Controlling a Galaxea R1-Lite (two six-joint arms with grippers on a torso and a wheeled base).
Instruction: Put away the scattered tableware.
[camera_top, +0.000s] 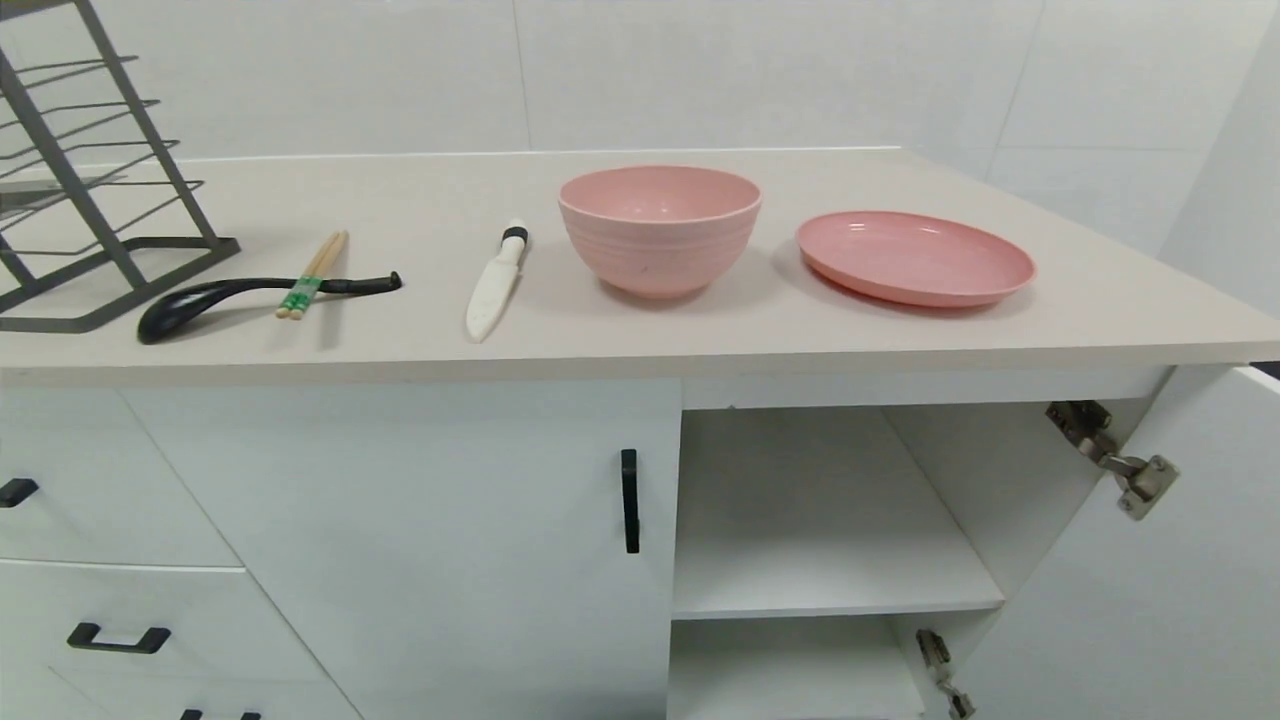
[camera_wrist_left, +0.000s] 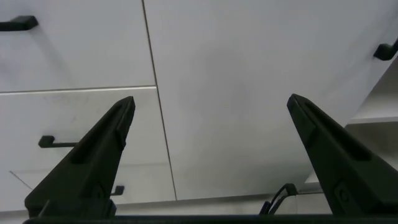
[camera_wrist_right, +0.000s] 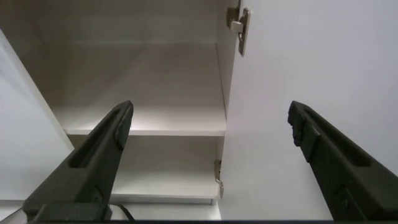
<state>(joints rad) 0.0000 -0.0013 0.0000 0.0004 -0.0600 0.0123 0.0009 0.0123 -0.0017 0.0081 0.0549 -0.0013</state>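
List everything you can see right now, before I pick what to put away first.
bowl: one, pink, on the counter, middle
plate: one, pink, on the counter, beside the bowl, towards the robot's right
knife: one, white with a black band, on the counter, to the bowl's left
chopsticks: one pair, wooden with a green wrapper, lying across the spoon's handle
spoon: one, black, on the counter near the rack
rack: one, dark grey wire, at the counter's left end
counter: one, beige
cupboard: one, white, right door open, shelves bare
drawer handles: black, lower left
left gripper: open, facing the closed door
right gripper: open, facing the open cupboard
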